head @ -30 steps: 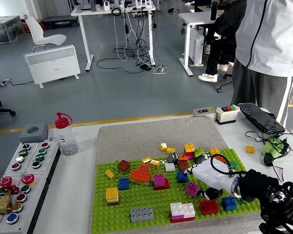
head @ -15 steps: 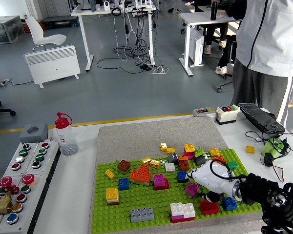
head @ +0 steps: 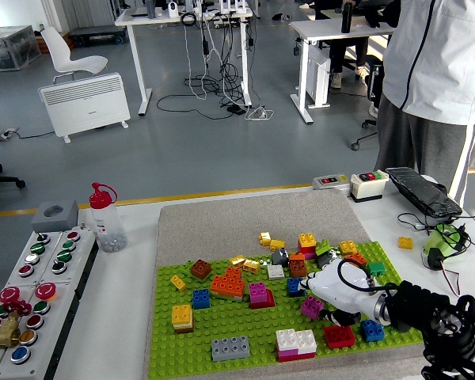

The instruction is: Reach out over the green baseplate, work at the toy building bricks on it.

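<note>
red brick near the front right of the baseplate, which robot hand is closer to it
Right. The right hand is over the green baseplate, just above and behind the red brick. The left hand is out of view.

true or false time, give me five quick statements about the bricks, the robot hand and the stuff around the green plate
1. The right hand is over the green baseplate. True.
2. A grey brick sits near the baseplate's front edge. True.
3. The bottle with a red cap stands on the baseplate. False: it stands on the table left of the grey mat.
4. The left hand is working at the bricks. False: it is not in view.
5. One yellow brick lies off the baseplate to the right. True.
</note>
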Controlling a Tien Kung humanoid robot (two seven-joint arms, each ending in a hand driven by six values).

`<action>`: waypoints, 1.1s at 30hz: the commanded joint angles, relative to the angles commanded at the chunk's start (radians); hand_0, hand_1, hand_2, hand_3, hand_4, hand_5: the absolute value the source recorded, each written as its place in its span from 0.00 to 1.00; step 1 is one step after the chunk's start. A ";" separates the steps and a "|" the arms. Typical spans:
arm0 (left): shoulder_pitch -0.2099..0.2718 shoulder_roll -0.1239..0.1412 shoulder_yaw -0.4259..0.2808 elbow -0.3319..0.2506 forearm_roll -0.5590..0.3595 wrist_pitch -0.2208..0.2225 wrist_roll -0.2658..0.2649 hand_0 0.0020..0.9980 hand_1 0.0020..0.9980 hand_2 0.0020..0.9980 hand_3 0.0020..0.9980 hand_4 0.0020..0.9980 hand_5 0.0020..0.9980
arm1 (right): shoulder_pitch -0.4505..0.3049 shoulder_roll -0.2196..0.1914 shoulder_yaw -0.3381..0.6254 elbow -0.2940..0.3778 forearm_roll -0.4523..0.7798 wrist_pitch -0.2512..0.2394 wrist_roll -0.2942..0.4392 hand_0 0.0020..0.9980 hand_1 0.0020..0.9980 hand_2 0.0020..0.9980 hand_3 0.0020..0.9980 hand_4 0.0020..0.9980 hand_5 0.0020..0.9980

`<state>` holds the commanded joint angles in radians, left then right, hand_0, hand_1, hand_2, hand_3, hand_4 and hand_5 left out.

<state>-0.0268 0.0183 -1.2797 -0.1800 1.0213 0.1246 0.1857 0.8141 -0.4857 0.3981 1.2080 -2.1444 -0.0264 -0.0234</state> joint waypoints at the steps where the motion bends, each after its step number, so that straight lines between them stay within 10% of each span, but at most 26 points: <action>1: 0.000 0.000 0.001 0.000 -0.001 0.000 0.000 0.73 0.78 0.80 0.67 0.48 1.00 | 0.001 0.001 -0.002 -0.001 0.000 0.000 0.001 0.16 0.37 0.72 0.73 0.63 0.05; 33: -0.007 0.001 0.009 0.000 -0.008 -0.001 0.000 0.73 0.78 0.80 0.67 0.48 1.00 | 0.010 0.011 -0.030 -0.029 0.025 -0.016 0.015 0.14 0.37 0.58 0.57 0.56 0.01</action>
<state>-0.0341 0.0198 -1.2710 -0.1800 1.0134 0.1234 0.1855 0.8242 -0.4751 0.3680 1.1785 -2.1195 -0.0420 -0.0079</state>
